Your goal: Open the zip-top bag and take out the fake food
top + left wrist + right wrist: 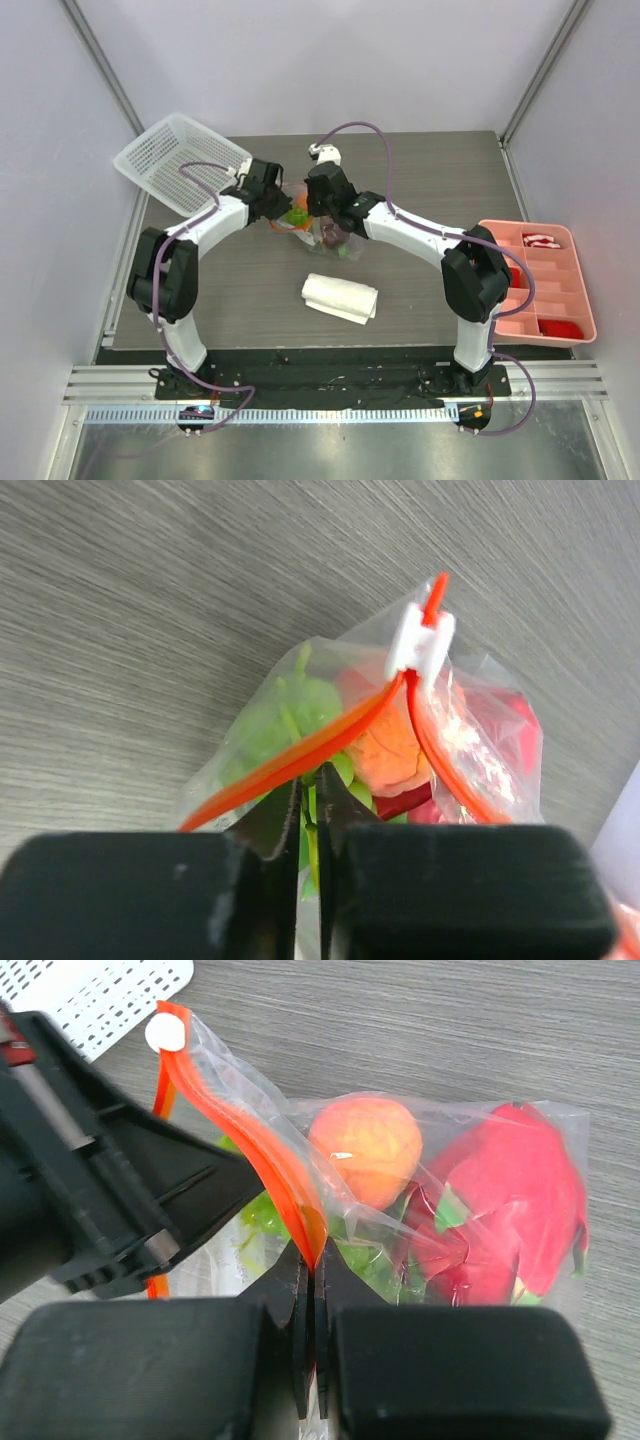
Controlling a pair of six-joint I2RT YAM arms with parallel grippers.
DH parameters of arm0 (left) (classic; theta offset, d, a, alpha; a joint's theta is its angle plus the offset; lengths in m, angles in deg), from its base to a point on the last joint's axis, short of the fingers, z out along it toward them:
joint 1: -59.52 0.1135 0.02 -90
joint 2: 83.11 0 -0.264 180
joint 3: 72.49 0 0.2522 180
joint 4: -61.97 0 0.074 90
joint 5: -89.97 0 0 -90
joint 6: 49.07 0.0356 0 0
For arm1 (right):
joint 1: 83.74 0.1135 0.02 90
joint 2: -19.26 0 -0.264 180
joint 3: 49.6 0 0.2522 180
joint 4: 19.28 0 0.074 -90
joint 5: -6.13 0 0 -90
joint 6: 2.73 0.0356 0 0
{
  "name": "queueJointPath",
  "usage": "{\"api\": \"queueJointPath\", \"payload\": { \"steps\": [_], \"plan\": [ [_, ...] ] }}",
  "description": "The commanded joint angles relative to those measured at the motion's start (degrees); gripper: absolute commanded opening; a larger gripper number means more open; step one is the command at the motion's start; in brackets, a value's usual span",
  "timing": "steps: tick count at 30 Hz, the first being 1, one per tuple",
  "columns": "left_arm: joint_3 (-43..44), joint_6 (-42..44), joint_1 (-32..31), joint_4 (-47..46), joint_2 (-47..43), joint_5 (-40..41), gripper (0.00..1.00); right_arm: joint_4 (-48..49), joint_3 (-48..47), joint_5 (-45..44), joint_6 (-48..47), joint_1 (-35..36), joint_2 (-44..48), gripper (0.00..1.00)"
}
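Grey wood-grain bench [430,190] carries the bag [318,222], which sits mid-bench between my two hands. My left hand [310,795] is pressed together on one lip at the orange strip [290,762], and my right hand [312,1265] pinches the other lip. If I pull too hard, the slick film may slip free, or tear at the white slider [420,640]. Then the orange [365,1150] and dragon fruit [510,1200] could roll away.

white basket [178,160], folded cloth [340,297], pink tray [588,312]
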State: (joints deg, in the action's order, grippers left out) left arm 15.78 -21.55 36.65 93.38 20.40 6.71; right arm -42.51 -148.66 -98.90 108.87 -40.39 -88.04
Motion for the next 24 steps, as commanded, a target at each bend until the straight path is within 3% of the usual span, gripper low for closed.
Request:
{"api": "queueJointPath", "payload": {
  "steps": [1,8,12,15,17,20,24],
  "plan": [
    [0.9,7.3,-0.3,0.5,-7.0,2.8,0.00,3.1,0.6,-3.2,0.9,0.2,2.7,0.01],
    [-3.0,15.4,-1.1,-2.9,-18.2,-1.8,0.00,3.1,1.6,-7.2,1.2,0.2,3.0,0.01],
    [-2.2,16.9,-1.3,-3.1,-21.1,-9.9,0.00,3.0,0.9,-7.5,1.7,0.2,2.9,0.01],
    [-1.1,18.4,-1.6,0.6,-24.3,-6.4,0.00,2.3,0.2,-7.9,2.1,0.2,2.9,0.01],
    [-0.7,20.7,-1.4,2.6,-27.4,1.8,0.00,1.4,-0.2,-8.2,2.4,0.2,2.9,0.01],
    [4.2,22.6,1.9,8.5,-27.8,4.9,0.00,-0.3,-0.7,-7.8,3.4,0.2,3.1,0.01],
    [8.5,22.8,12.6,9.7,-26.2,1.6,0.00,-1.3,-0.5,-7.5,3.9,0.2,4.1,0.01]
  ]
}}
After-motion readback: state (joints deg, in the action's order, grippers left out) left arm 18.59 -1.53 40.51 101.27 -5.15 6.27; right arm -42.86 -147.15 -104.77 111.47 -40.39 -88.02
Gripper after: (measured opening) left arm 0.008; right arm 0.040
